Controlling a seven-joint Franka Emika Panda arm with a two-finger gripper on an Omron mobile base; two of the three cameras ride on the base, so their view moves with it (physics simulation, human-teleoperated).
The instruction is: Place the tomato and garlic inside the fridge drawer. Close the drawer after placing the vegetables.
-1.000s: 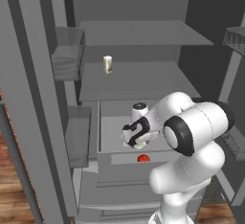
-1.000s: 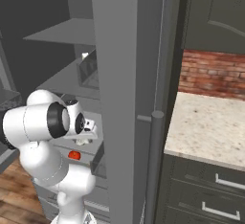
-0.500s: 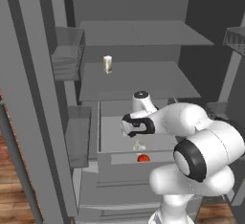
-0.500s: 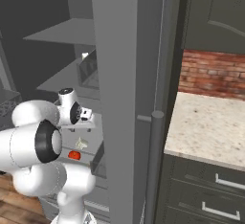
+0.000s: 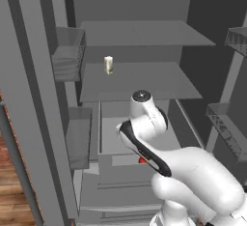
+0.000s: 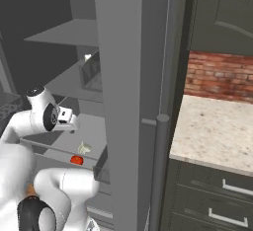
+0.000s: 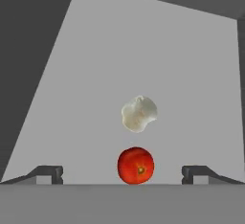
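In the hand view the pincer (image 7: 122, 174) hangs wide open with nothing between its two dark tips, looking down on the pale floor of the fridge drawer (image 7: 86, 98). The tomato (image 7: 136, 165) lies on that floor between the tips, touching neither, its stem spot towards the camera. The garlic (image 7: 139, 114) lies just beyond it, close by but with a sliver of floor between them. Bare floor runs out to either side of the pair and far beyond the garlic, up to dark walls at the left and the far right edge.

From the left base the drawer (image 5: 108, 133) stands pulled out under the lower fridge shelf (image 5: 140, 82), and the white arm (image 5: 144, 123) bends over it and hides most of its inside; a scrap of the tomato (image 5: 141, 161) shows by the arm. A small cream carton (image 5: 109, 65) stands upright on that shelf, well above the drawer. Door bins (image 5: 67, 58) hang at the left.

From the right base the tomato (image 6: 76, 160) and garlic (image 6: 84, 148) lie in the drawer (image 6: 94, 131), with the tall fridge door edge (image 6: 129, 101) close on their right. A speckled worktop (image 6: 212, 131) and brick wall (image 6: 220, 77) lie further right.
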